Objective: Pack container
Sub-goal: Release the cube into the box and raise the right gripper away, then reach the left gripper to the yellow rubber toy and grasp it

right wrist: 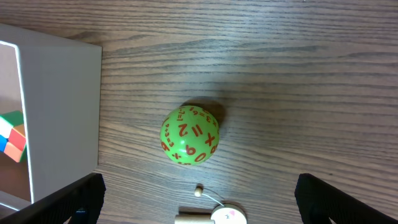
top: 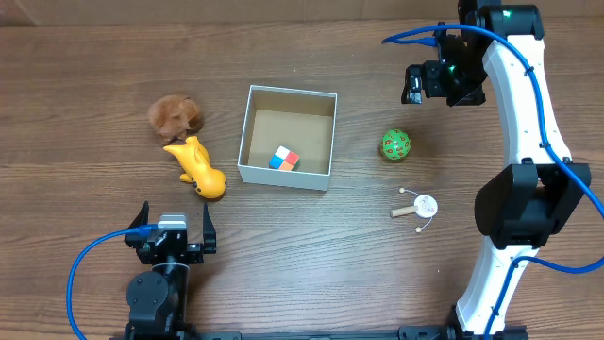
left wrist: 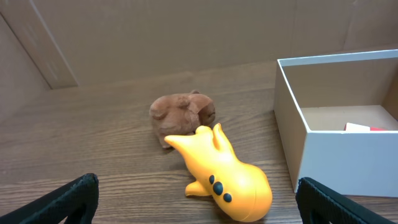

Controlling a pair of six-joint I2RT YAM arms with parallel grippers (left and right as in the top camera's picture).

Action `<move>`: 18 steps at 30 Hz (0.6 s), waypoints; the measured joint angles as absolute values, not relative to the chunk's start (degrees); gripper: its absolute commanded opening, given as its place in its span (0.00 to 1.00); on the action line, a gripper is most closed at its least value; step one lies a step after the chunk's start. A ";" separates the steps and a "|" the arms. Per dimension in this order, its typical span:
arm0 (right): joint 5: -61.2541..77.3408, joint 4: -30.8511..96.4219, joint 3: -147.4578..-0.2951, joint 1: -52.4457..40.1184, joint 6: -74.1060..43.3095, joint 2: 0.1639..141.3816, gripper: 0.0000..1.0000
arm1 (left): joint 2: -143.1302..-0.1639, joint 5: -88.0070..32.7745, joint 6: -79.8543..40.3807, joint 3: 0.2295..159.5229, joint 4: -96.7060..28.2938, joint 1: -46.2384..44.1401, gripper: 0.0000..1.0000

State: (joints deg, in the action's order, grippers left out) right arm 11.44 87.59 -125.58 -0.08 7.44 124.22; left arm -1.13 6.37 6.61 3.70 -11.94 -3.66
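packing status: container (top: pixel 283 178) sat open mid-table, one multicoloured cube (top: pixel 283 160) inside at its near side
unpacked left: yellow toy (top: pixel 198 168) touching brown plush (top: pixel 176 115), just left of the box
unpacked right: green number ball (top: pixel 395 144), small wooden drum (top: pixel 417 208)
left gripper (top: pixel 176 227): jaws spread wide, holding nothing, near the yellow toy
right gripper (top: pixel 413 85): jaws spread wide, holding nothing, far side of the ball
container handling: likely light, thin cardboard, would slide or dent; pinch one wall at the rim
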 measured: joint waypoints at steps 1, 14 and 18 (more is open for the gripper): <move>11.42 87.64 -125.58 -0.08 7.42 124.22 1.00 | -1.15 6.37 6.63 3.70 -11.94 -3.66 1.00; 11.44 87.61 -125.58 -0.08 7.27 124.22 1.00 | -1.17 5.91 6.61 3.60 -8.82 -3.66 1.00; 11.44 87.64 -125.58 -0.08 7.27 124.22 1.00 | -1.19 2.17 6.33 4.25 -7.40 -3.66 1.00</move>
State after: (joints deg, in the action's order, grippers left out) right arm 11.44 87.64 -125.58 -0.08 7.27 124.22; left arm -1.19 2.17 6.33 4.25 -7.40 -3.66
